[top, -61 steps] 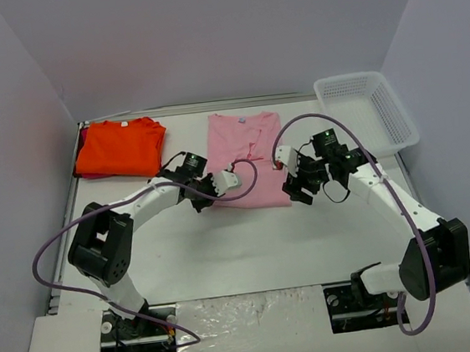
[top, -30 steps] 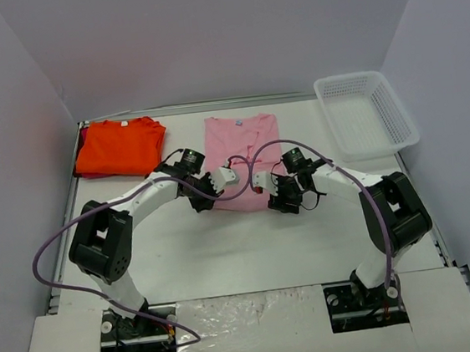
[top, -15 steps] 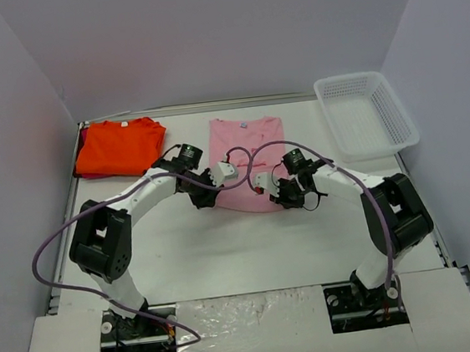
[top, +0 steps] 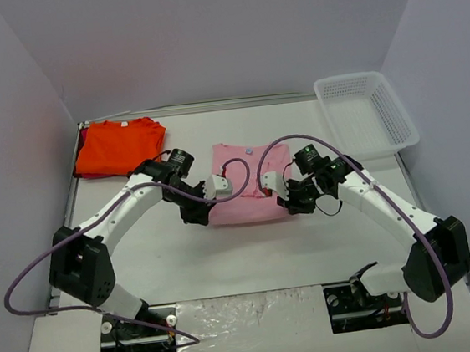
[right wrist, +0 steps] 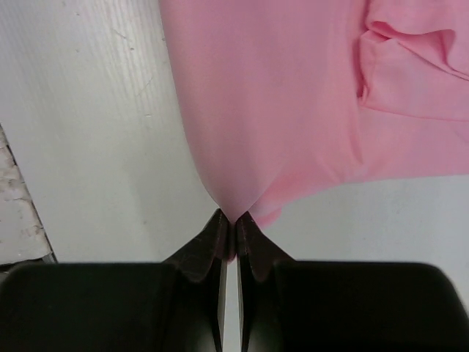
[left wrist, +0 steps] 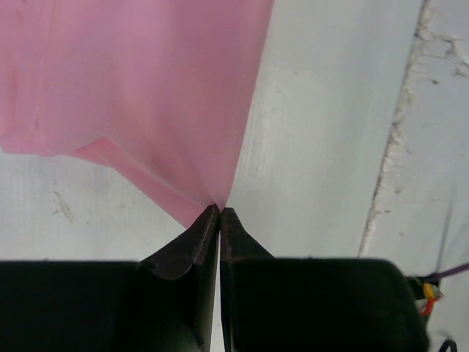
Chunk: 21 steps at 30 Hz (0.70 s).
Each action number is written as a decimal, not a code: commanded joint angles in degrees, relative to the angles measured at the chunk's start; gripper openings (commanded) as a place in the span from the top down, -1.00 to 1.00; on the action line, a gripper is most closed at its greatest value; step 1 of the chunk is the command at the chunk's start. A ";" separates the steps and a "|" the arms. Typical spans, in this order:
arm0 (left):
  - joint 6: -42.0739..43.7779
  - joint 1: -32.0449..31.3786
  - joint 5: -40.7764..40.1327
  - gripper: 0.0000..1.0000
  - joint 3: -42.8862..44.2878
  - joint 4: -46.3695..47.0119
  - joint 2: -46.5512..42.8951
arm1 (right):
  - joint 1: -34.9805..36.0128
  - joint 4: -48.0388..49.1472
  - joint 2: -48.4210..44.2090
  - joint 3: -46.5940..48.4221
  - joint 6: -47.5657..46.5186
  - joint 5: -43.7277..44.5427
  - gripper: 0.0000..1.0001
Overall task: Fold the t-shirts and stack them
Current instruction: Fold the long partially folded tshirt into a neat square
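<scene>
Soft light pink cloth t-shirt [top: 242, 205] is drooping, floppy and light | left fingers [left wrist: 187, 246] and right fingers [right wrist: 201, 249] are squeezing tight on its near corners, probably the best hold.

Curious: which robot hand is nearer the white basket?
Right. The right gripper holds the pink shirt at the corner toward the basket; the left gripper holds the opposite corner.
</scene>
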 commanded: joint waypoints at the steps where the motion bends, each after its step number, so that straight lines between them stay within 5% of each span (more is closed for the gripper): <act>1: 5.10 -1.26 3.95 0.95 1.95 -11.45 -5.76 | -0.83 -8.34 -2.26 2.35 -0.11 -3.03 1.00; 21: -0.43 -0.91 -6.59 0.95 9.51 -3.39 -3.93 | -5.31 -10.20 5.90 16.85 -4.68 -2.69 1.00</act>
